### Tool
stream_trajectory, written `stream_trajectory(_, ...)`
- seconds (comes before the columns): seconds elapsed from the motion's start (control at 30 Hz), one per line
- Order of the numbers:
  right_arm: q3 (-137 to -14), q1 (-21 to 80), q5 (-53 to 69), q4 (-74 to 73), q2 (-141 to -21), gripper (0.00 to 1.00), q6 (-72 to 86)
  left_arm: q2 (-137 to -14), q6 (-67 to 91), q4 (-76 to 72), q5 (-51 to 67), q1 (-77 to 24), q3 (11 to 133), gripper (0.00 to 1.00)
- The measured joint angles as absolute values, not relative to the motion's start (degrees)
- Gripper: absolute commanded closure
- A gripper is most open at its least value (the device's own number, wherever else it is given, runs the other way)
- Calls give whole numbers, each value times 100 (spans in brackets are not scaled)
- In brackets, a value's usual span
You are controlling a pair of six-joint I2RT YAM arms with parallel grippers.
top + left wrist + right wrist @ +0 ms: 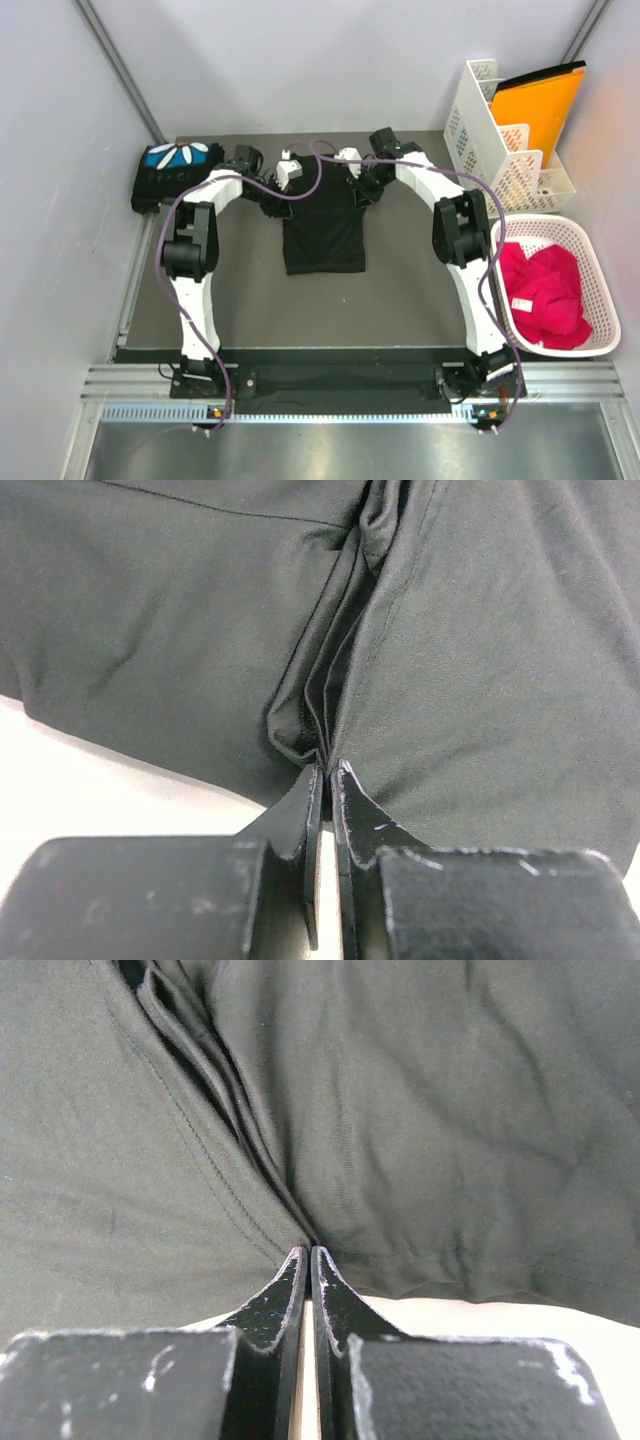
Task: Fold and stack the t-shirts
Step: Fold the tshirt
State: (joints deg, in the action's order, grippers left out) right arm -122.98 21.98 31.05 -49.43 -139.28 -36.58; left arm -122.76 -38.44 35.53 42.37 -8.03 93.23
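A black t-shirt (322, 235) lies on the dark mat, its near part flat and a raised crease across its middle between the two grippers. My left gripper (283, 192) is shut on a pinched fold of this shirt at its left; in the left wrist view the fingertips (328, 765) clamp gathered black cloth (480, 660). My right gripper (365, 190) is shut on the right part; in the right wrist view its tips (309, 1250) grip a fold of the cloth (420, 1110). A second t-shirt (172, 172), folded, with a blue print and white petals, lies at the mat's far left corner.
A white basket (600, 262) holding red cloth (545, 295) stands at the right edge. Behind it is a white file rack (492, 120) with an orange folder (540, 105). Bare dark mat (250, 300) stretches near the arms' bases. Grey walls close in on both sides.
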Motion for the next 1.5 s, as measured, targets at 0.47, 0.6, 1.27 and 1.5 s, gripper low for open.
stream_trajectory(0.47, -12298, 2198, 2930, -4880, -13837, 100, -3745, -12276, -3754, 3446, 4213, -757, 9325, 94)
stream_trajectory(0.6, -12298, 2198, 2888, -4873, -13837, 90, -3756, -12276, -3741, 3393, 4191, -757, 9325, 82)
stream_trajectory(1.27, -11808, 2198, 2327, -4576, -13500, 47, -3922, -11955, -3444, 2921, 3498, -635, 8748, 22)
stream_trajectory(1.5, -11209, 2202, 1992, -4333, -12792, 46, -4056, -11207, -3295, 2561, 2814, -338, 8414, 19)
